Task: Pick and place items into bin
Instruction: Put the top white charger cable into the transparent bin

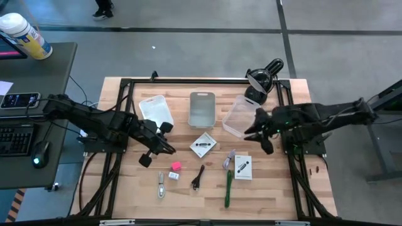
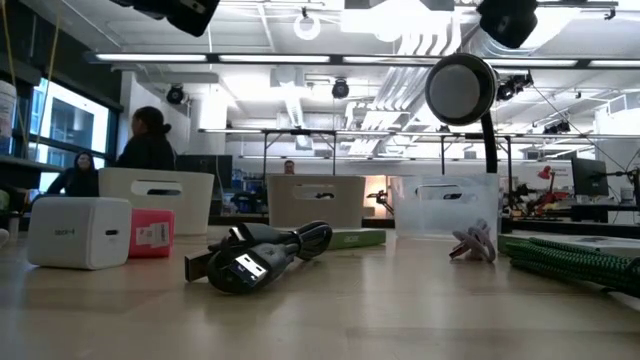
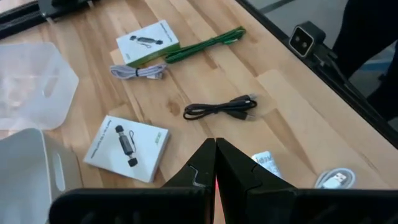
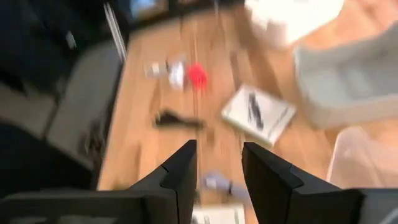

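Note:
My left gripper (image 1: 168, 149) (image 3: 216, 149) hovers shut over the wood just left of a white card printed black (image 1: 203, 145) (image 3: 127, 148), touching nothing. My right gripper (image 1: 251, 134) (image 4: 219, 155) is open in the air beside the clear bin (image 1: 237, 117), empty. Lying flat on the table are a pink block (image 1: 176, 166) (image 2: 151, 232), a white charger (image 1: 173, 176) (image 2: 80, 232), a black cable (image 1: 198, 177) (image 3: 221, 108), a green cord (image 1: 228, 188) (image 3: 205, 43), a grey cable (image 1: 230, 159) and a second card (image 1: 244, 168).
Three bins stand in a row near the far edge: white (image 1: 156, 110), grey (image 1: 201, 108) and clear. A coiled white cable (image 1: 161, 185) lies near the front edge. A black desk lamp (image 1: 262, 80) sits at the far right corner. People show beyond the table in the low view.

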Robot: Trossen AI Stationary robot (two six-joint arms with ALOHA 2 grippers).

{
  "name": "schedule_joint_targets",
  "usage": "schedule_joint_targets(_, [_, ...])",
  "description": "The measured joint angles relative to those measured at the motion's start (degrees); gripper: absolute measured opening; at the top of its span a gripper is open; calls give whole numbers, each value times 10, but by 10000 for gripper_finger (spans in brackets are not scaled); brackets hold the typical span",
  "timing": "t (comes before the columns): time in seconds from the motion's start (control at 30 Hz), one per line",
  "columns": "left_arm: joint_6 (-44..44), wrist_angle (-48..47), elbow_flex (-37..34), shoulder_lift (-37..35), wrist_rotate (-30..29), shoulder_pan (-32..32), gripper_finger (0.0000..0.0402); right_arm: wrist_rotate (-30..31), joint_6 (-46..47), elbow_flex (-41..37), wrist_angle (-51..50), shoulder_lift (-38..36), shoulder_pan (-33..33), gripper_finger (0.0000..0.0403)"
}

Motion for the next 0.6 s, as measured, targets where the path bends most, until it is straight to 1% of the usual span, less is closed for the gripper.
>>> schedule_joint_targets(0.13, [6, -1, 0, 0, -8, 0, 1, 4, -38, 21, -53, 60, 41, 119])
schedule_joint_targets(0.27, [7, -1, 0, -1, -21, 0, 1, 22, -88, 20, -39, 119, 70, 119])
schedule_joint_targets(0.37, [14, -9, 0, -7, -21, 0, 1, 47, -104, 20, -11, 156, 76, 119])
schedule_joint_targets(0.43, [15, -26, 0, -14, -21, 0, 1, 53, -116, 20, 4, 173, 72, 119])
schedule_joint_targets(0.5, [17, -34, 0, -27, -30, 0, 1, 48, -128, 20, 15, 188, 68, 119])
schedule_joint_targets(0.6, [23, -46, 0, -61, -65, 0, 1, 34, -147, 20, 15, 213, 65, 119])
